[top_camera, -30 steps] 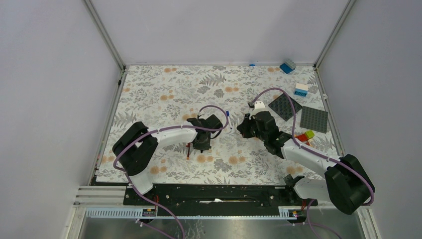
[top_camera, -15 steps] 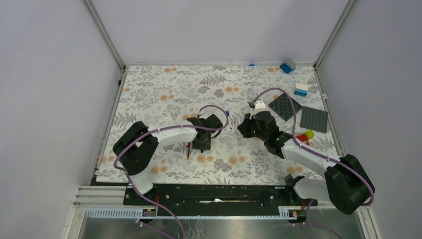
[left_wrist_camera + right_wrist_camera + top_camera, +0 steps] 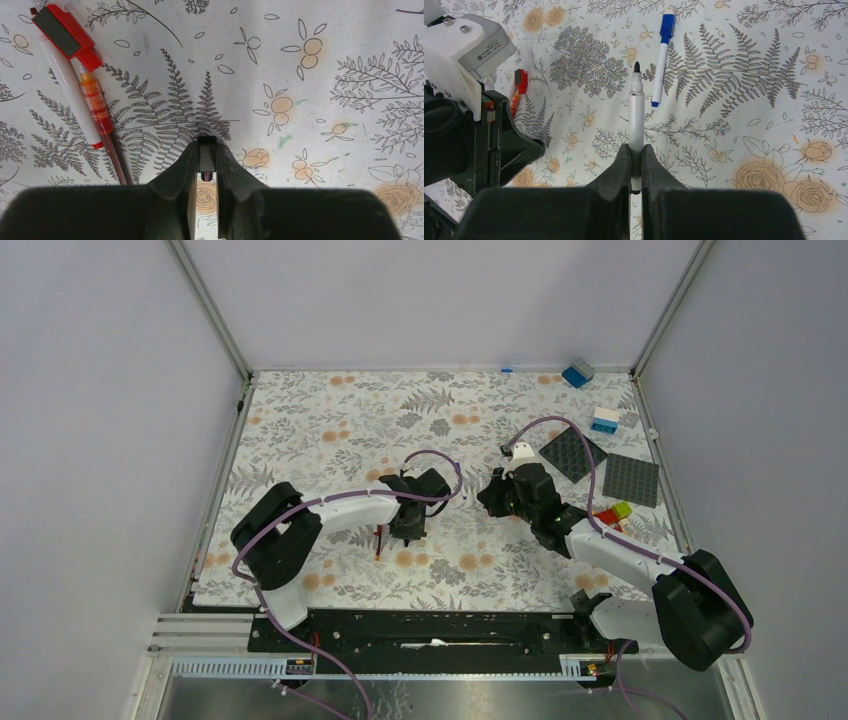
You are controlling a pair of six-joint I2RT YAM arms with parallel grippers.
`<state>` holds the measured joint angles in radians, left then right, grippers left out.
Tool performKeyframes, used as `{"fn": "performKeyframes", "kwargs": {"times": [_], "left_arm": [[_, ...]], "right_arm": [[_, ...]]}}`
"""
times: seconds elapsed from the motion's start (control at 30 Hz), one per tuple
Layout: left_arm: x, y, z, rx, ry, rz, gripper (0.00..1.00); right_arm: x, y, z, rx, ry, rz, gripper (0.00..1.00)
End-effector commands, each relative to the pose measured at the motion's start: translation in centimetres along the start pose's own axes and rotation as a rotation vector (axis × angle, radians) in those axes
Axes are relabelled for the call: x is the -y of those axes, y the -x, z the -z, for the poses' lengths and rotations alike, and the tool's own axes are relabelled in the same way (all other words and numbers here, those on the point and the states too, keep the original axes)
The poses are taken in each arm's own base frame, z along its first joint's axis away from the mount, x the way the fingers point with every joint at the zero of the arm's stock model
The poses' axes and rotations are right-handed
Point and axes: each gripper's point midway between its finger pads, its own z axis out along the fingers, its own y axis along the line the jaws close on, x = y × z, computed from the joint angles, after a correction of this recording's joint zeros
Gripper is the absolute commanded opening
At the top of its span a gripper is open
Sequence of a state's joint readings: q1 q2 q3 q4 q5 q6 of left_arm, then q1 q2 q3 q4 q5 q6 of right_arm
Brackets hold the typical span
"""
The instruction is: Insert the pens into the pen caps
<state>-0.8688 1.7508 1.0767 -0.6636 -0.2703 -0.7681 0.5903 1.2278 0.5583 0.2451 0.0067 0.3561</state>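
Your left gripper [image 3: 206, 148] sits near the middle of the floral worktop [image 3: 330, 420], a little toward its left edge; its jaws are drawn in narrow and pinch a black pen cap [image 3: 206, 159] between the fingertips, the cap standing in line with the fingers. Just to the side of it, in the left wrist view, an uncapped red pen [image 3: 70, 92] with a white barrel lies flat on the worktop, a loose red cap beside it; a thin red-orange pen [image 3: 97, 107] lies alongside and touches it.

Your right gripper [image 3: 636, 150] is near the worktop's middle, facing the left one and apart from it; its jaws are clamped tight on a black-tipped pen [image 3: 636, 110], white barrel, uncapped, the tip pointing straight out from the fingers and raised off the surface. Beyond that tip a blue-capped pen [image 3: 661, 57] lies flat, slightly tilted, well clear of both grippers.

Toward the far right corner you have a blue brick [image 3: 577, 373] and a white-and-blue brick [image 3: 604, 420]; two grey baseplates [image 3: 572, 453] lie along the right edge; red and green bricks [image 3: 612, 512] sit just beside the right arm, half hidden by it.
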Motion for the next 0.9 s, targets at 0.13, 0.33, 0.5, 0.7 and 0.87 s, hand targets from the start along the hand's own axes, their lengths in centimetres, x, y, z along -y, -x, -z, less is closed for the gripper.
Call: {"fn": "performKeyframes", "kwargs": {"times": [0.13, 0.33, 0.5, 0.7, 0.87], "left_arm": [[0.1, 1.2, 1.0, 0.078, -0.042, 0.025, 0.00], [0.4, 3.2, 3.2, 0.203, -0.130, 0.041, 0.00], [0.4, 5.8, 7.6, 0.391, -0.285, 0.107, 0.00], [-1.2, 7.9, 10.7, 0.558, -0.360, 0.183, 0.00], [-1.0, 8.8, 13.4, 0.651, -0.488, 0.255, 0.00]], "right_arm": [[-0.5, 1.6, 0.2, 0.058, 0.021, -0.010, 0.00], [-0.8, 1.6, 0.7, 0.069, 0.051, -0.014, 0.00], [-0.4, 1.5, 0.5, 0.047, 0.112, -0.072, 0.00], [-0.6, 1.8, 1.3, 0.080, 0.141, -0.068, 0.00], [-0.4, 2.4, 1.7, 0.106, 0.122, -0.076, 0.00]]}}
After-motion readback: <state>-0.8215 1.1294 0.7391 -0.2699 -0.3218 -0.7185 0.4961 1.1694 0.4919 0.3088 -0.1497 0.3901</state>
